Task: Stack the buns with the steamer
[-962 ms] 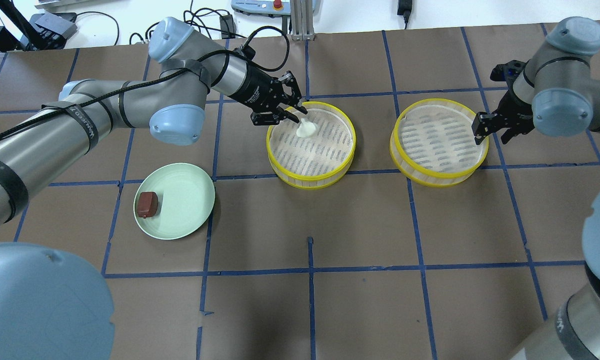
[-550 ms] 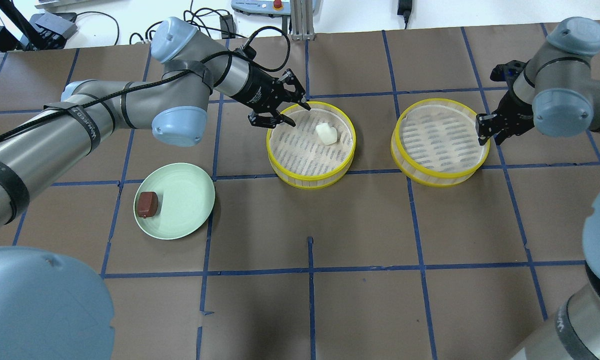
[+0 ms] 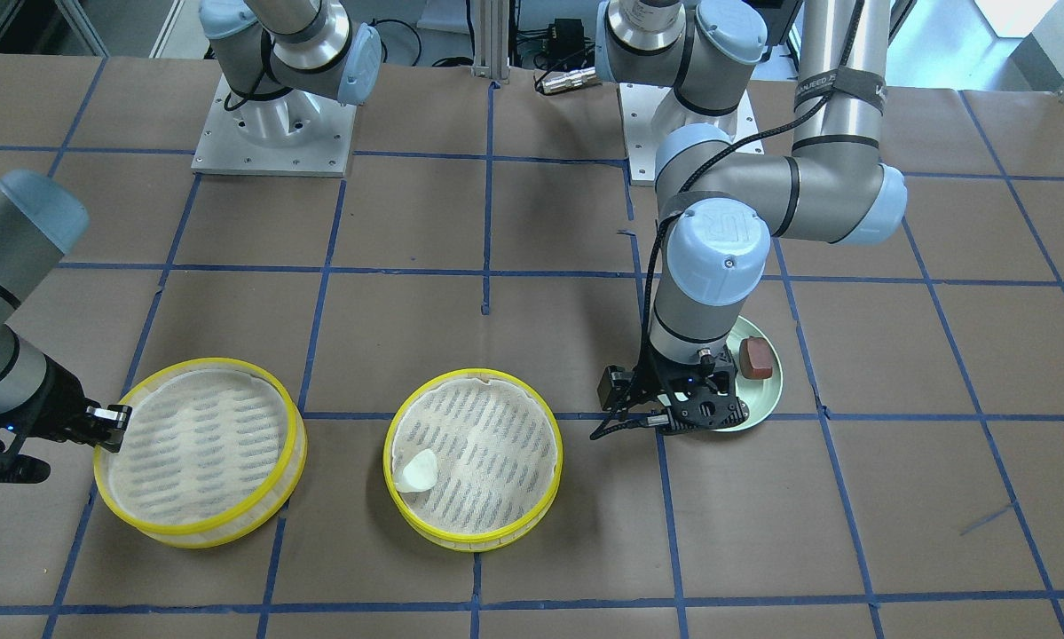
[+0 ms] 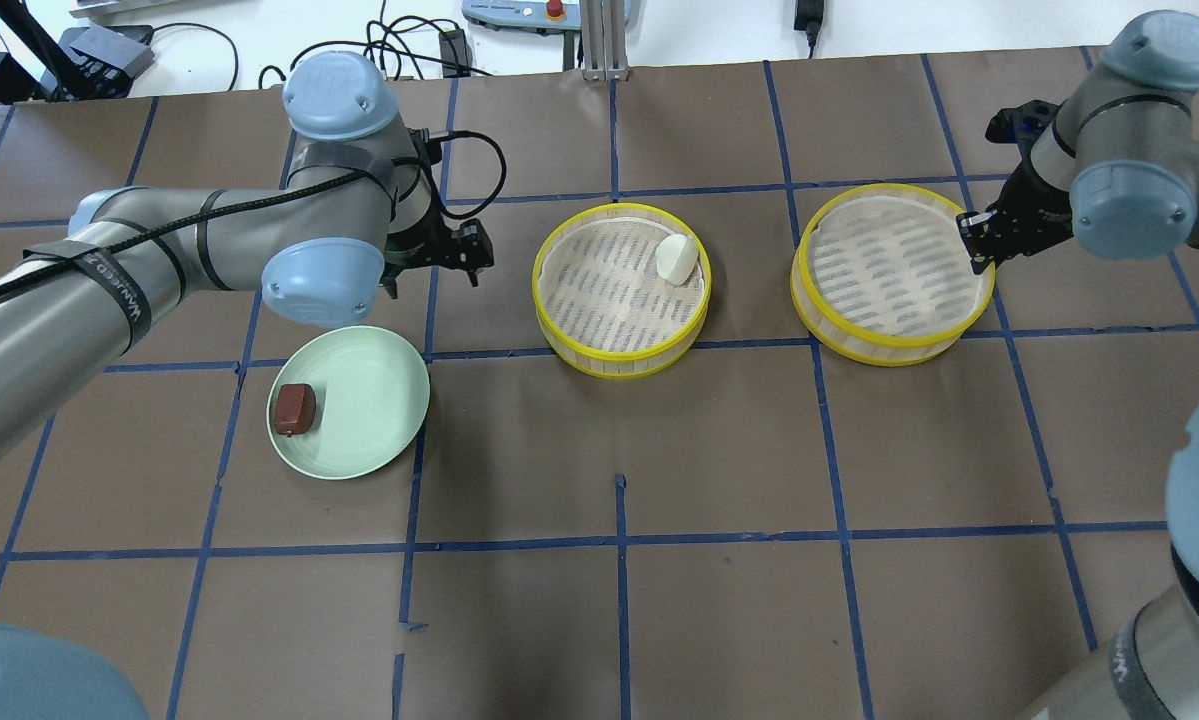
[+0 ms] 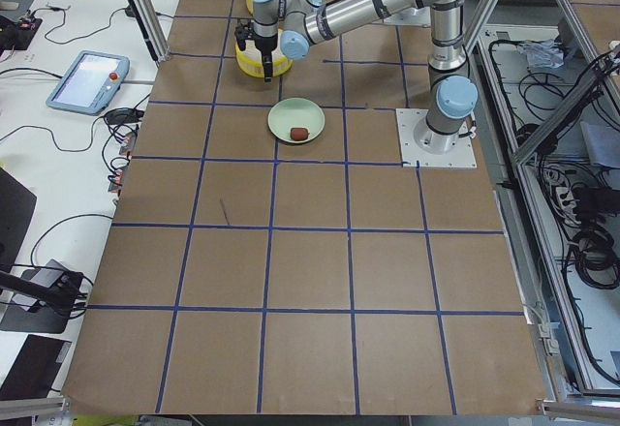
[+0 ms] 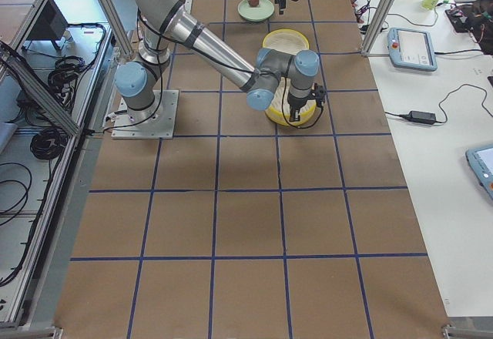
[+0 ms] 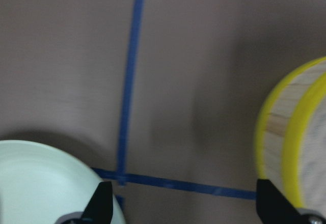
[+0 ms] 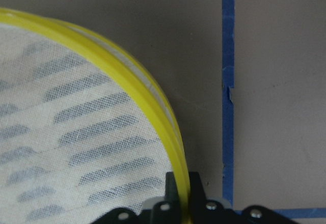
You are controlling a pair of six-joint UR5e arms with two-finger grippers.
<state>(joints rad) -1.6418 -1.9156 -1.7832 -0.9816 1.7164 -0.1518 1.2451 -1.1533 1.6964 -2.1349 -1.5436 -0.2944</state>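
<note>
The white bun (image 4: 677, 258) (image 3: 416, 470) lies against the wall inside the middle yellow-rimmed steamer (image 4: 559, 330) (image 3: 474, 540). The reddish-brown bun (image 4: 293, 409) (image 3: 756, 357) sits on the pale green plate (image 4: 374, 400) (image 3: 767, 395). My left gripper (image 3: 665, 424) (image 7: 186, 208) is open and empty, pointing down over the table between the plate (image 7: 41, 183) and the middle steamer (image 7: 295, 132). My right gripper (image 4: 974, 245) (image 8: 182, 188) is shut on the rim of the empty right steamer (image 4: 889, 270) (image 3: 199, 448) (image 8: 76, 132).
Brown paper with blue tape lines covers the table. Cables, a pendant and a metal post stand beyond the far edge (image 4: 599, 40). The arm bases (image 3: 274, 124) sit at the robot's side of the table.
My left gripper let go of the white bun, which rolled to the steamer's wall, and the arm drew back toward the plate. My right gripper closed on the right steamer's rim; that steamer shifted slightly.
</note>
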